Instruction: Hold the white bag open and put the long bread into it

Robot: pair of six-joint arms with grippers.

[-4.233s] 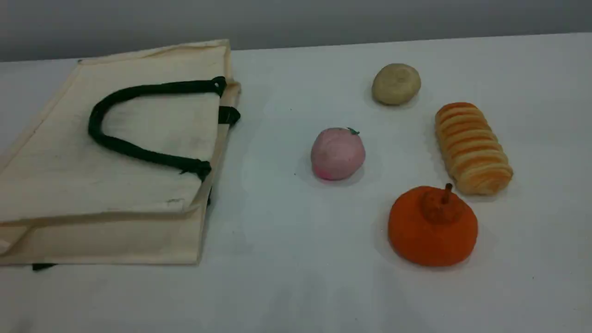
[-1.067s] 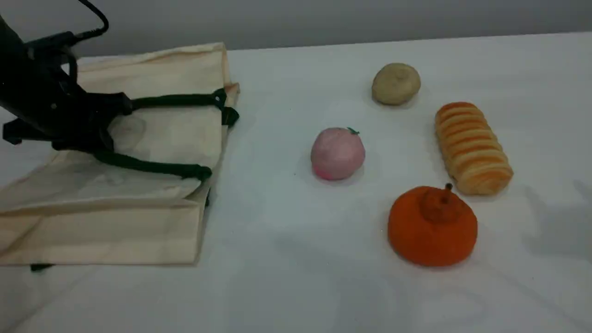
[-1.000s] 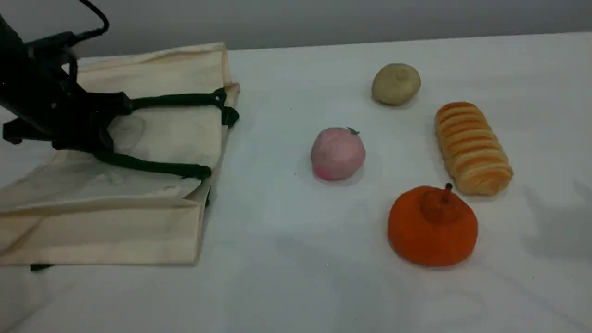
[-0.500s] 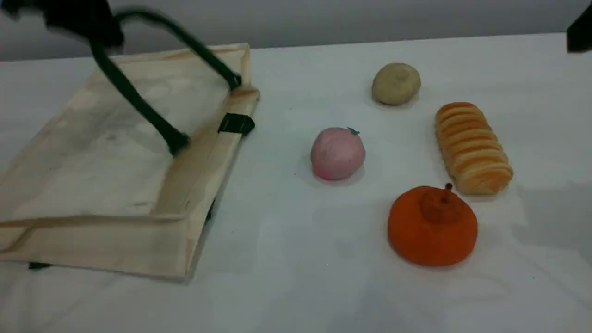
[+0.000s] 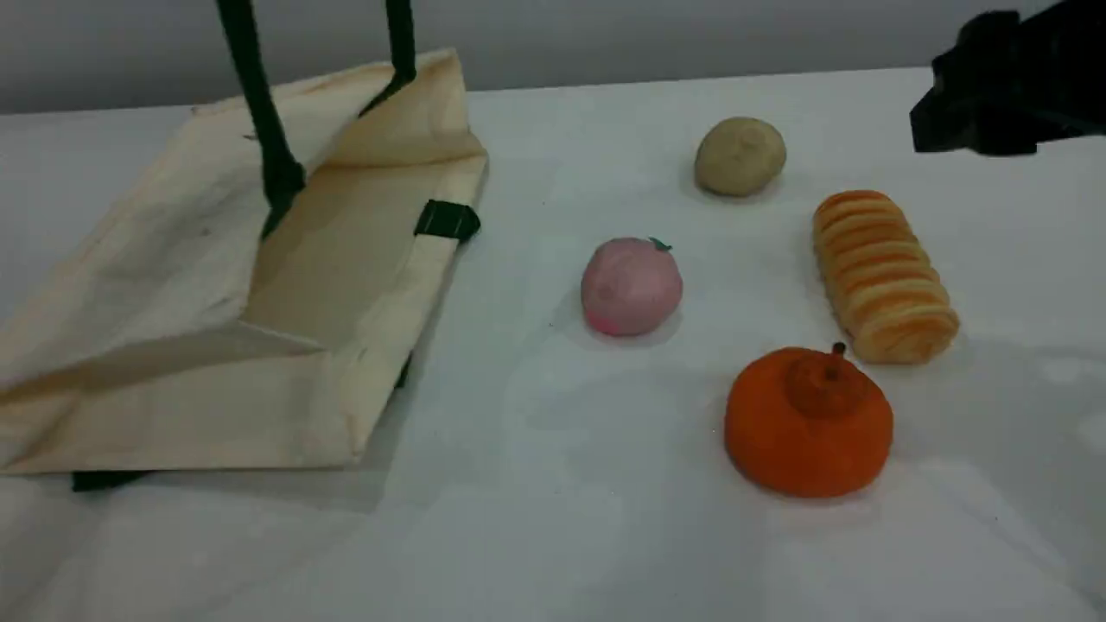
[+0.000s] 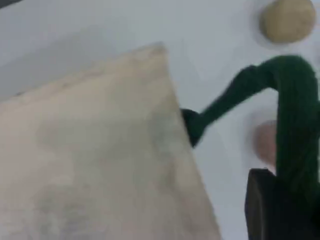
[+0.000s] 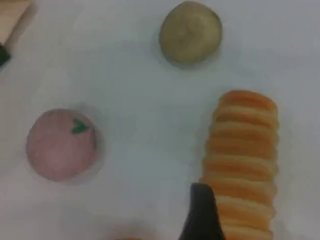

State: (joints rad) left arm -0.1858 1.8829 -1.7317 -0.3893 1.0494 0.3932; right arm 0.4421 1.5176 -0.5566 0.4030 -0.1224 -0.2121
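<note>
One white bag [image 5: 199, 285] lies on the table [image 5: 553, 536], and its upper panel is pulled up by one dark green handle [image 5: 259, 112] whose two strands rise out of the top of the scene view. A second green patch [image 5: 447, 220] sits on the bag's lower edge at the mouth. The mouth gapes toward the pink ball [image 5: 631, 287], with the inner cloth showing.

The left gripper [image 6: 280, 210] is clamped shut on the handle [image 6: 295, 125], as its wrist view shows; the rope runs up from the dark fingertip and bends down to the bag's edge.

Four food pieces lie on the far side of the pink ball from the bag, or are the ball itself: one pink ball with a green leaf, one round beige bun [image 5: 740, 156] behind it, one long bread [image 5: 881, 276] beyond it, and one orange pumpkin-like ball [image 5: 808, 422] in front of the bread, close to its near end.

The right gripper [image 7: 202, 215] hangs above the long bread with its jaws wide and nothing between them; one dark fingertip overlaps the loaf [image 7: 242, 160] in its wrist view. Nothing lies between the bread and the bag's mouth except the pink ball.
</note>
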